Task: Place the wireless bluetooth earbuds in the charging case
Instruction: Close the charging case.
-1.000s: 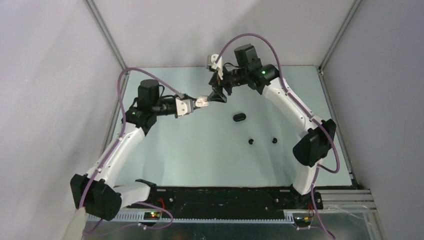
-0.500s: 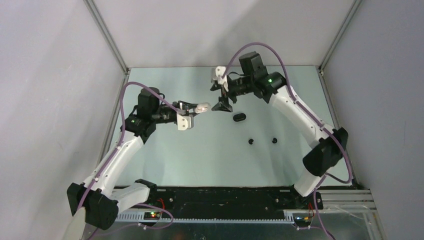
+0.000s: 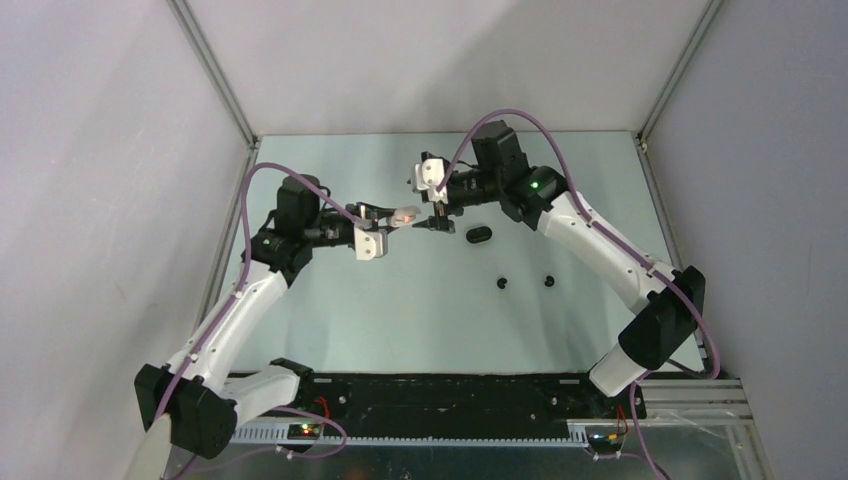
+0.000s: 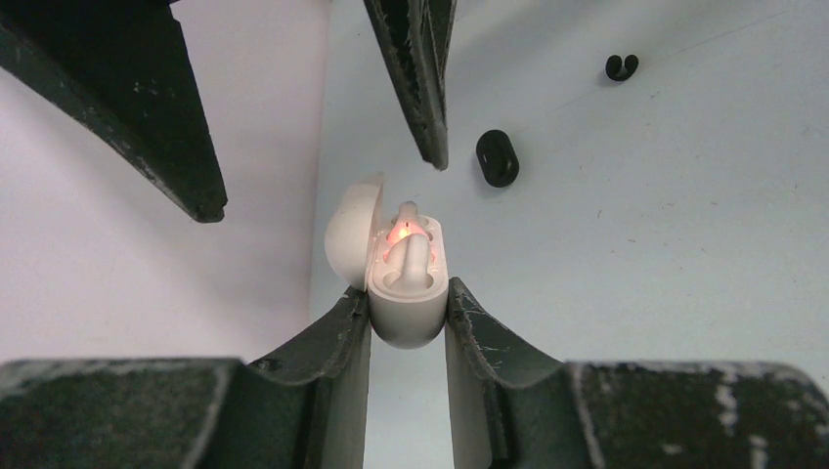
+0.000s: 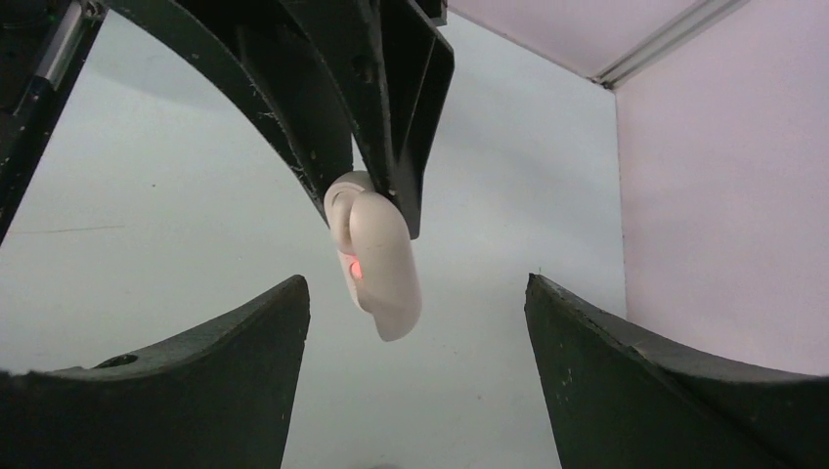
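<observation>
Right end effector (image 3: 431,222) neared, wide | left end effector (image 4: 407,299) grips charging case (image 4: 409,324), seemingly pointing outward

The charging case (image 4: 406,311) is creamy white, with an orange-red light glowing inside it. The earbud (image 4: 412,258) sitting in it is the same white. The fingers (image 4: 332,340) of the left tool (image 3: 400,216) are black, scuffed with pale grey scratches, and the right tool (image 5: 415,285) is black too. On the pale mint-grey surface (image 3: 400,320) lie a black case (image 3: 479,235), one black bud (image 3: 503,283) and a second black bud (image 3: 549,279). The left arm (image 3: 240,300) and right arm (image 3: 600,235) are white with black joints, and each carries a small green lamp (image 3: 533,184). The cables (image 3: 250,190) are purple. The walls (image 3: 100,150) are pale lilac-grey.
</observation>
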`<state>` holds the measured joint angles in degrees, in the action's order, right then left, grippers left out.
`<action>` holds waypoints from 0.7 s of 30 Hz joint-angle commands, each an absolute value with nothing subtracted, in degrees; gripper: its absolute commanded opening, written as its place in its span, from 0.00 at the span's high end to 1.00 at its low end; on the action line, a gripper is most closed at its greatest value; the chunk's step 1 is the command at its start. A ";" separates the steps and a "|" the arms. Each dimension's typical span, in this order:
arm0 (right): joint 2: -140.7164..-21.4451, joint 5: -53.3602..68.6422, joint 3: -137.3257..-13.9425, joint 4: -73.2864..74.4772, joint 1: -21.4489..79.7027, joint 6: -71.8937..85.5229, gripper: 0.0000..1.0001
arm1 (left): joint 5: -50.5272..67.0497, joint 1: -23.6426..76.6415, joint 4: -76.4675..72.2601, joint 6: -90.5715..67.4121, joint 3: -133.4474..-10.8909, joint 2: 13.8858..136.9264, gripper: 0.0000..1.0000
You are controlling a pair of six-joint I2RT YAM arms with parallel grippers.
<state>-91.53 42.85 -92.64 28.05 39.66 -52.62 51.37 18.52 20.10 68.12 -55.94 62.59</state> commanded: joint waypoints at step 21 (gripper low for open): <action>-95.73 40.97 -95.49 19.35 41.50 -50.30 0.19 | 53.35 18.97 19.18 61.20 -60.67 64.72 1.00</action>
<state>-95.07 42.63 -92.75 23.90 40.86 -52.21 51.46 18.57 20.29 62.87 -58.48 64.88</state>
